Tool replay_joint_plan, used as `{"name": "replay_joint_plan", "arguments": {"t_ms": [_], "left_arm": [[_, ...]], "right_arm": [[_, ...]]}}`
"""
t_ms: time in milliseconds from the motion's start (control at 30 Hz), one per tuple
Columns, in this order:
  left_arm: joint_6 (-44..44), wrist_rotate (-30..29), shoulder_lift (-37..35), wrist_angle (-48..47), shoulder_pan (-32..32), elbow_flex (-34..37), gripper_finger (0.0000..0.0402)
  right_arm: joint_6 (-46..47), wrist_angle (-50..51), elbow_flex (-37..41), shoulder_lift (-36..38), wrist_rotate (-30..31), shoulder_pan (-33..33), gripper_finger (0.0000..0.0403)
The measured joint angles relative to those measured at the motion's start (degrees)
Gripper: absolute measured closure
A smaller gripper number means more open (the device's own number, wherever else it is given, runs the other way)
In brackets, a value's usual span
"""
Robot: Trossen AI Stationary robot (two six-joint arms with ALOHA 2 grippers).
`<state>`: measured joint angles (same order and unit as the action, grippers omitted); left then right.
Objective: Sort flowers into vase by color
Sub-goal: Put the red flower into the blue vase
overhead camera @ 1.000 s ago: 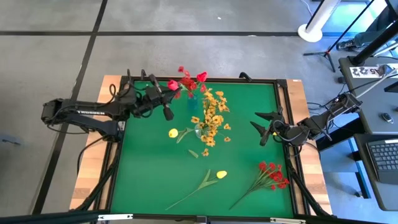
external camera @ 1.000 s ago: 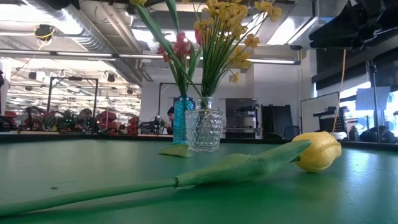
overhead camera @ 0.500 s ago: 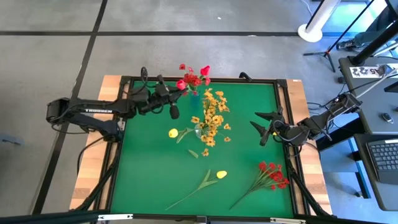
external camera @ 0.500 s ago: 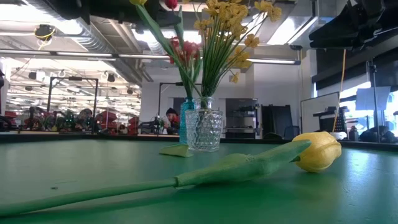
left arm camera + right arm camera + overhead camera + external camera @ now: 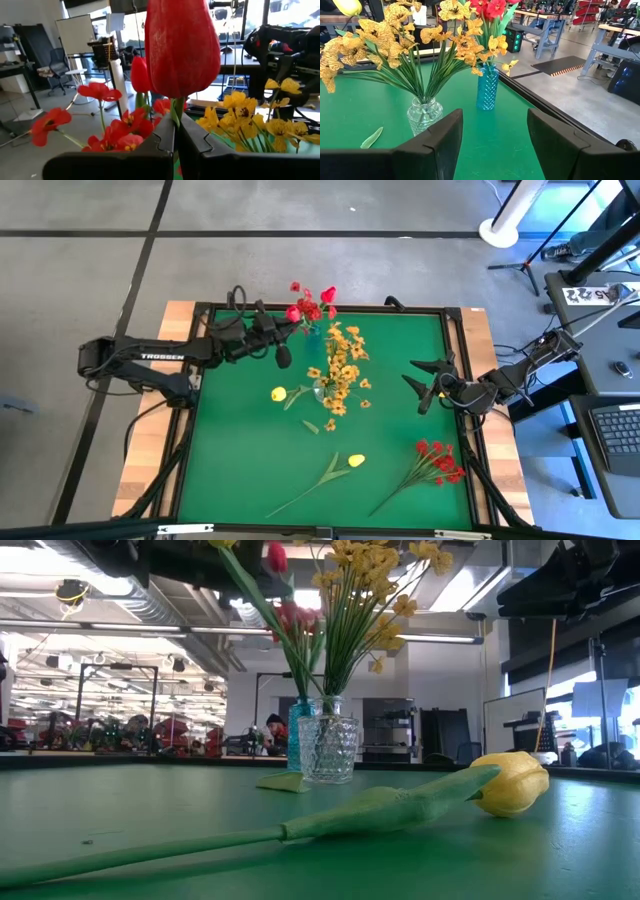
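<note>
High view: we see the left gripper point(image 5: 284, 356) at the worktop's point(image 5: 240, 450) far edge, jaws pinching a red tulip point(image 5: 181, 45) by its stem, bloom upright above them, blue vase point(image 5: 487, 87) just ahead and below. The right gripper point(image 5: 424, 385) waits spread, farther off.

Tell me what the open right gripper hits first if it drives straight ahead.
Probably the clear glass vase of yellow-orange blooms, sitting ahead of the right gripper. The blue ribbed vase stands farther back. Depth is uncertain.
</note>
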<state>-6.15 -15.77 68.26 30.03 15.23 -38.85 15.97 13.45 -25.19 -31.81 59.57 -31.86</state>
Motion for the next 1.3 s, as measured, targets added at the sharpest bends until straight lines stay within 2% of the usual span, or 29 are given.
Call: {"name": "replay_joint_plan", "arguments": {"t_ms": [500,1000,1167,1300], "left_arm": [[2.0,0.5,0.6,-4.5,1.6,0.0,0.0401],[3.0,1.9,0.6,-2.2,2.7,0.0,0.0401],[1.0,1.9,0.6,1.0,1.5,0.0,0.0382],[-1.4,2.1,0.6,-0.5,0.7,-1.0,0.0358]], "right_arm": [[0.0,-0.1,0.0,0.0,0.0,0.0,0.0183],[0.0,-0.1,0.0,0.0,0.0,0.0,0.0183],[0.0,-0.1,0.0,0.0,0.0,0.0,0.0183],[0.0,-0.1,0.0,0.0,0.0,0.0,0.0183]]}}
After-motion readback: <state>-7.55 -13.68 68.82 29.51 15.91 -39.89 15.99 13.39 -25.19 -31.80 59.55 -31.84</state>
